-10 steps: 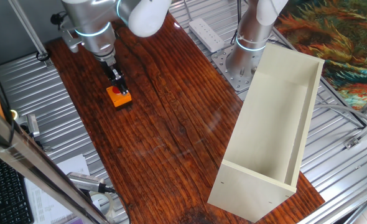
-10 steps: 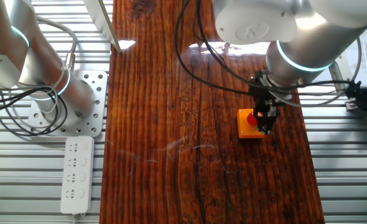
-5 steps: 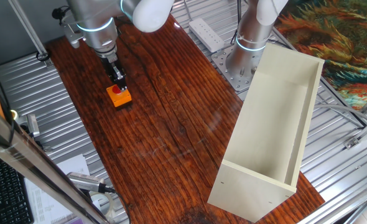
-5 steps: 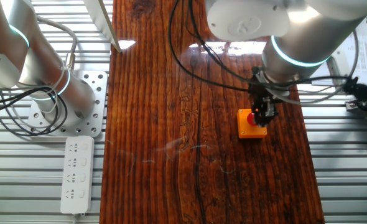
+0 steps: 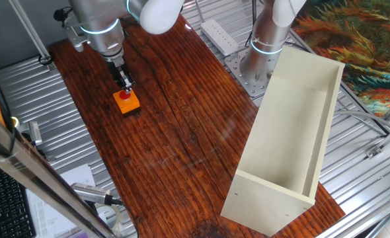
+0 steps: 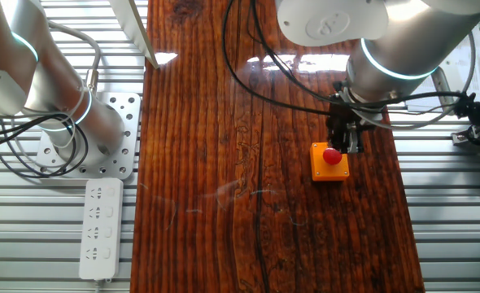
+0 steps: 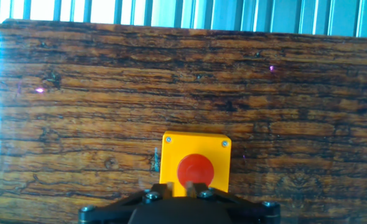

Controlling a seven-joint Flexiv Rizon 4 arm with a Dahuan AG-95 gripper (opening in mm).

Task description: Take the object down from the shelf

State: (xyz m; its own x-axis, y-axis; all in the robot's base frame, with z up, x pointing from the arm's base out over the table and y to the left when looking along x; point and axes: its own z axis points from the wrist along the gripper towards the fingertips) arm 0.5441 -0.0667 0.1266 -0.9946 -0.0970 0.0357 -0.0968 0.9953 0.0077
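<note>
- On the wooden table (image 5: 182, 125), the orange box (image 5: 126, 101) is seen resting flat, its red button (image 6: 331, 155) facing up.
- The box is set near one long edge of the table, well apart from the shelf (image 5: 289, 139).
- The shelf is laid on its back at the opposite end, open face up, with no item seen inside it.
- The gripper (image 5: 124, 82) is held just above the box, apart from it.
- The jaws are seen drawn close together, with nothing gripped between them.
- From the hand view, the box (image 7: 195, 165) is framed just beyond the fingertips (image 7: 160, 188).
- A power strip (image 6: 100, 228) is seen off the table.
</note>
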